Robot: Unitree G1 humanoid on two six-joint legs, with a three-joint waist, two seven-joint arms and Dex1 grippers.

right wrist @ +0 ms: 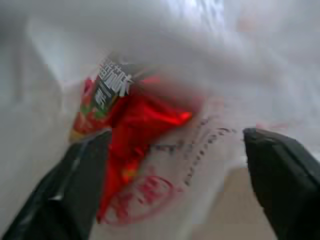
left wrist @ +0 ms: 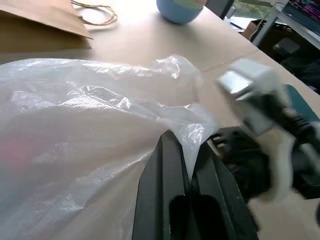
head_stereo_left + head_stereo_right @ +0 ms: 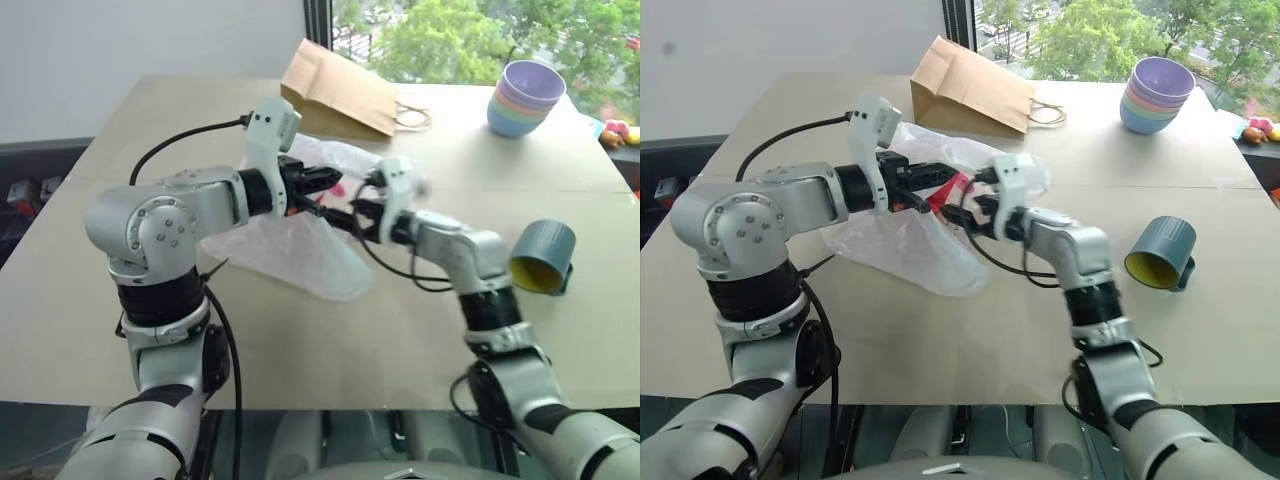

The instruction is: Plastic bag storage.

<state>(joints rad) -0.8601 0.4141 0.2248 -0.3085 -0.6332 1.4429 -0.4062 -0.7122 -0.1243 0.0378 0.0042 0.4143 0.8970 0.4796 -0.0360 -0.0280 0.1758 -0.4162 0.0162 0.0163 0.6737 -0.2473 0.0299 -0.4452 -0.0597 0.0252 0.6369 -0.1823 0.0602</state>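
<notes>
The translucent plastic bag (image 3: pixel 905 240) hangs lifted over the tan table (image 3: pixel 940 330), a red snack packet (image 1: pixel 135 130) visible through its film. The left gripper (image 2: pixel 187 162) pinches a fold of it; the right gripper (image 1: pixel 175 150) stands wide apart against it.

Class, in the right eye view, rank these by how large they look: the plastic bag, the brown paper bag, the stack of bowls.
1. plastic bag
2. brown paper bag
3. stack of bowls
The paper bag and bowls lie farther off, so true sizes stay unsure.

Silver arms, black cables, black-fingered hands
</notes>
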